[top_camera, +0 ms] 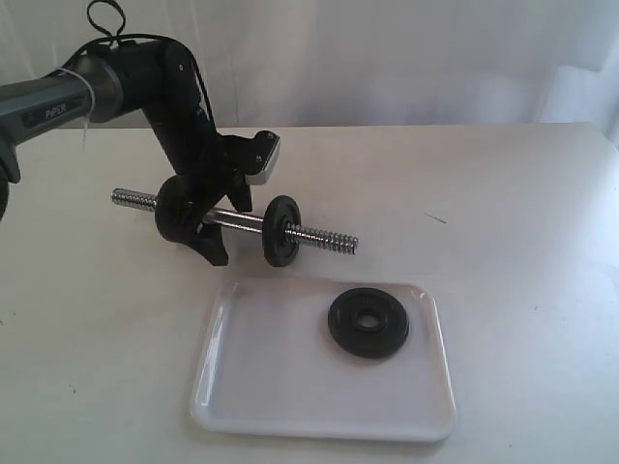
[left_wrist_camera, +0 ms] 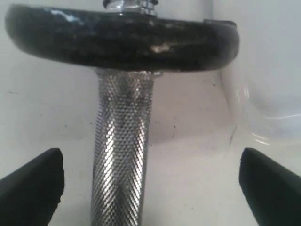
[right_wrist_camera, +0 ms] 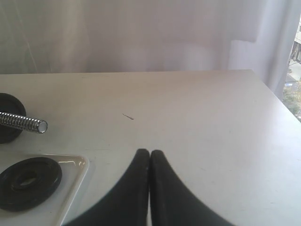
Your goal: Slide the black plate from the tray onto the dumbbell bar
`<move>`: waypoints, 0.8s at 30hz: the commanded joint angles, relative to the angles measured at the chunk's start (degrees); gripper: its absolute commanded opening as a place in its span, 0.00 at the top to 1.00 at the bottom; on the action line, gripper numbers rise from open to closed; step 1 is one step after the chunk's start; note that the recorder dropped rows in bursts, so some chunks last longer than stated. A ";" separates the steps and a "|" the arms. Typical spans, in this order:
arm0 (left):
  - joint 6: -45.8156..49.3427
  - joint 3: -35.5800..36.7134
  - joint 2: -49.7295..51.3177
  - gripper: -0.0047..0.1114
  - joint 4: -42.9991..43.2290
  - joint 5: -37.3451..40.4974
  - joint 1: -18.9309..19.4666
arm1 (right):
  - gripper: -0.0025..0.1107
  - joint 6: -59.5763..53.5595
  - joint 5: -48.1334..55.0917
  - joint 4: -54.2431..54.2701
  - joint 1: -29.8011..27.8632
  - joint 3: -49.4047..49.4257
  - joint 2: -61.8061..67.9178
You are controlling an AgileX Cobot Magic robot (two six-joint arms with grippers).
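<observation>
Unstarted: plate (top_camera: 368, 324) lies flat in tray (top_camera: 232, 387), near side of bar (top_camera: 242, 222), which carries two other discs (top_camera: 280, 230); left gripper (left_wrist_camera: 150, 186) spread astride bar's middle, right gripper (right_wrist_camera: 149, 186) pressed together, empty.

Knurled dumbbell bar (left_wrist_camera: 121, 155) between wide-apart fingers (left_wrist_camera: 33, 186), black disc (left_wrist_camera: 122, 40) on it.

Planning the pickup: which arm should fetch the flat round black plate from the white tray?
Right. The right fingers, shut, are free with the flat black plate close by; the left fingers, open, straddle the chrome dumbbell bar.
</observation>
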 commanded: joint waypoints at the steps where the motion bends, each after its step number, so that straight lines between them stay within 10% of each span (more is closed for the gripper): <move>1: 0.44 -0.17 0.90 0.06 -1.41 0.88 -0.24 | 0.98 -0.45 -0.56 0.18 0.07 0.06 -0.16; 8: 0.21 -0.17 1.26 0.10 -2.06 -0.11 -0.24 | 0.98 -0.45 -0.56 0.18 0.07 0.06 -0.16; 10: 0.21 -0.17 1.38 0.24 -2.06 0.22 -0.24 | 0.98 -0.45 -0.56 0.18 0.07 0.06 -0.16; 15: 0.37 -0.17 1.52 0.95 -2.06 2.58 -0.24 | 0.98 -0.45 -0.66 0.18 0.07 0.06 -0.16; 24: -2.96 -0.17 1.60 0.96 -1.79 2.52 -0.24 | 0.98 -0.45 -0.66 0.18 0.07 0.06 -0.16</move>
